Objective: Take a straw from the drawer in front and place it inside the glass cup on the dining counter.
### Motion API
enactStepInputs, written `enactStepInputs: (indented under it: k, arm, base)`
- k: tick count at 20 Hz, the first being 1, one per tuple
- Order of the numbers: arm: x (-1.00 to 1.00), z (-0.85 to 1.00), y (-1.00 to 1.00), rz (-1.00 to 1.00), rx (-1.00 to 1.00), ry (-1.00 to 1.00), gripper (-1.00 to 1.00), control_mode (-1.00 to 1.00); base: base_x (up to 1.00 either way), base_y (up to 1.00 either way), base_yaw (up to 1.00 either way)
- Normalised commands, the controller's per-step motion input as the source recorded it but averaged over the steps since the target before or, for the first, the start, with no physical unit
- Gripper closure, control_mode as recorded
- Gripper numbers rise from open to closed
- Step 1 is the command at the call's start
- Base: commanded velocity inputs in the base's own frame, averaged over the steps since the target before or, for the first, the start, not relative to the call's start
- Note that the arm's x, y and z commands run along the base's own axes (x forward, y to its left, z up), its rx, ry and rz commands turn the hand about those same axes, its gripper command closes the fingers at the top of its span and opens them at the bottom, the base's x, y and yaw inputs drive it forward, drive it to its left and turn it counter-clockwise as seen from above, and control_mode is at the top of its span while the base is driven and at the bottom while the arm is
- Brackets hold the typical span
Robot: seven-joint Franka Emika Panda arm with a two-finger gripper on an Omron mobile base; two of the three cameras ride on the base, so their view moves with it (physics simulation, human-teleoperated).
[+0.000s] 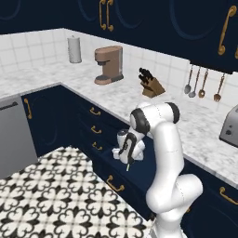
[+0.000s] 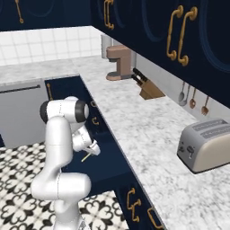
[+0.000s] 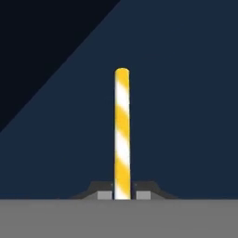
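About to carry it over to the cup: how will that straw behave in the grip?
The straw looks thin and straight, so probably stiff and very light. The gripper pinches only its end, so it may pivot during swings. Its round, smooth body would likely slip, or roll if dropped.

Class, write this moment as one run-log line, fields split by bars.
stage: straw grasped | hand: shut on straw | location: over open drawer | next: likely lift, carry to cup
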Motion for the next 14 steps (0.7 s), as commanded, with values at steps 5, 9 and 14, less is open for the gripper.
enactStepInputs:
  k: [5, 9, 14]
  arm:
    - [-0.01, -0.95, 1.00, 0.00, 0.19, -0.39, 1.00, -1.00]
    - [-0.51, -0.01, 0.58, -0.04, 0.22, -0.49, 1.00, -1.00]
    - [-0.40, 0.99, 0.19, -0.06, 0.20, -0.38, 1.00, -1.00]
  base:
    - [0.00, 0.00, 0.00]
    - [0.00, 0.00, 0.00]
    - [0.00, 0.00, 0.00]
